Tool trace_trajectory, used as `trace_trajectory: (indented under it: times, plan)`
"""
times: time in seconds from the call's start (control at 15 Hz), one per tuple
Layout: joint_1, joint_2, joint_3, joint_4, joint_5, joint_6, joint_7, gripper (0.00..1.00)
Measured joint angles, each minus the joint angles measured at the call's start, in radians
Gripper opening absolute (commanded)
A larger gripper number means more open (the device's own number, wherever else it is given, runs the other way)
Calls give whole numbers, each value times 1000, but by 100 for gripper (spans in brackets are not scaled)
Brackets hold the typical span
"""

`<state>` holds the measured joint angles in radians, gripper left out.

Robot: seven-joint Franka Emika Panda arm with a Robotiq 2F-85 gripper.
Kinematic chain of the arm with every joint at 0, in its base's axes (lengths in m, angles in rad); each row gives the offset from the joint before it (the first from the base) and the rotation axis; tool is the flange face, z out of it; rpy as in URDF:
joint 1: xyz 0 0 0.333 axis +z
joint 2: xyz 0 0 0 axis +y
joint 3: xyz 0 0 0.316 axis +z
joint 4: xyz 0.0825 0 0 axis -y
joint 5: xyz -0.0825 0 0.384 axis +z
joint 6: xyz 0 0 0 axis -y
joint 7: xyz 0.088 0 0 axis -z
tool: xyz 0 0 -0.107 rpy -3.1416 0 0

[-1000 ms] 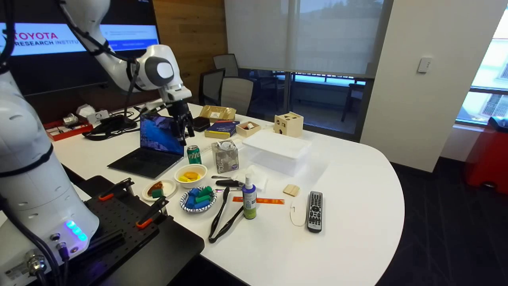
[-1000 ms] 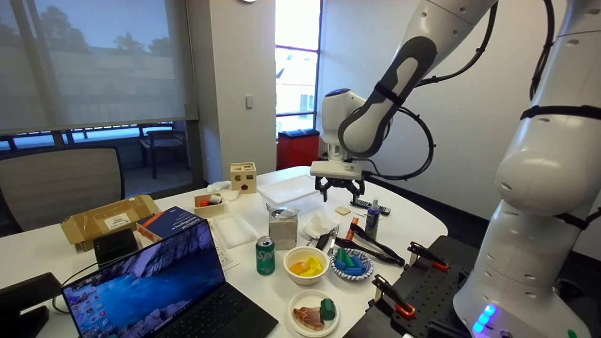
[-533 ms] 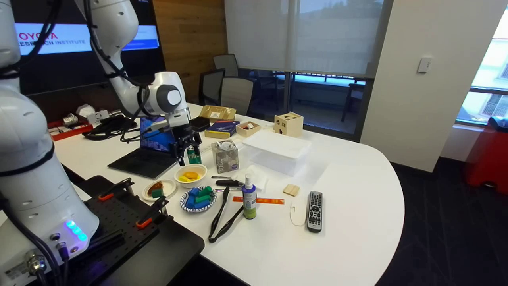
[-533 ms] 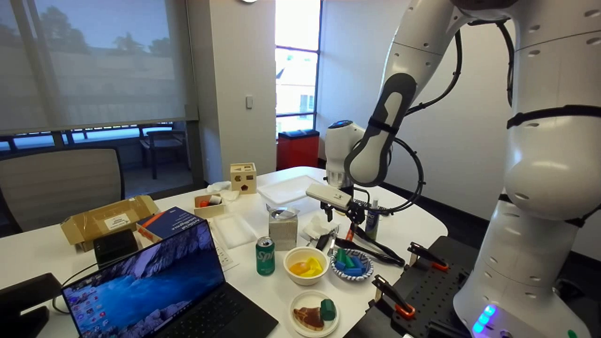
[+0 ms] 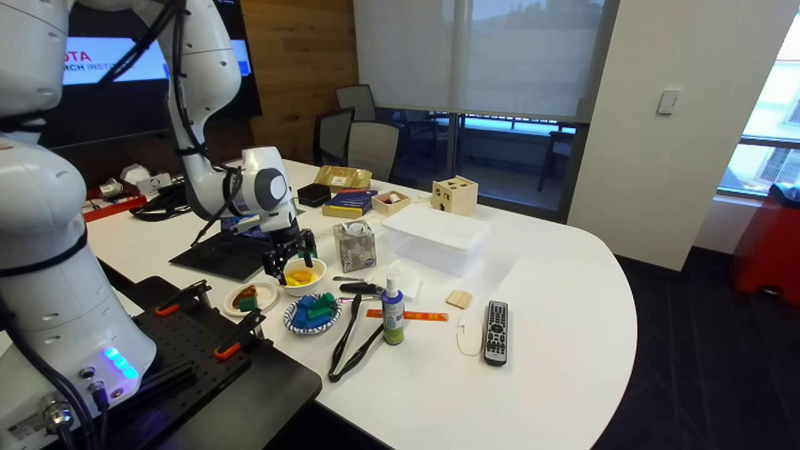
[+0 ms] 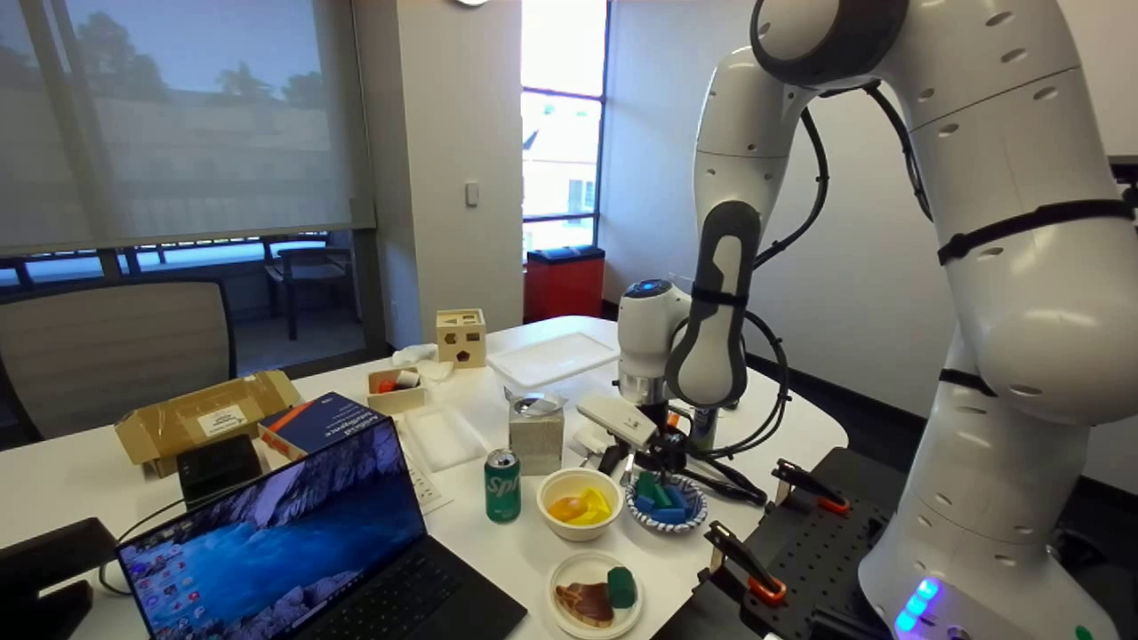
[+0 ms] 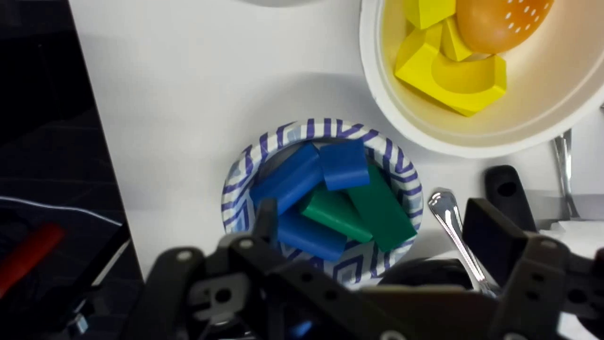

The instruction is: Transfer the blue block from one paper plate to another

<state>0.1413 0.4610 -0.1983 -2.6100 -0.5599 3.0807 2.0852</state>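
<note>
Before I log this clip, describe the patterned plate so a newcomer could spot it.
In an exterior view, find the laptop, then the white bowl right of it. The patterned plate sits right of that bowl; its striped rim and blue blocks set it apart.

In an exterior view the white arm (image 5: 209, 69) rises from its base (image 5: 75, 362) at near left and arches over to the right; its wrist (image 5: 269, 187) hangs low; the gripper (image 5: 296, 274) points down; in the wrist view its black fingers (image 7: 490, 236) stand well apart, left and right.
</note>
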Motion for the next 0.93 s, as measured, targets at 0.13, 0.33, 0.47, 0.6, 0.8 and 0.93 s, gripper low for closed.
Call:
trace_trajectory:
  times: [0.13,0.33,0.47,0.6,0.8,0.93]
  plan:
    - [30,56,-30,8,0,53,5,100]
    - [49,130,-48,27,1,109,5,100]
    - [52,174,-50,46,2,125,5,100]
    - [53,207,-50,66,2,130,5,100]
    - [54,238,-57,90,2,132,5,74]
    - [54,248,-62,100,2,132,5,58]
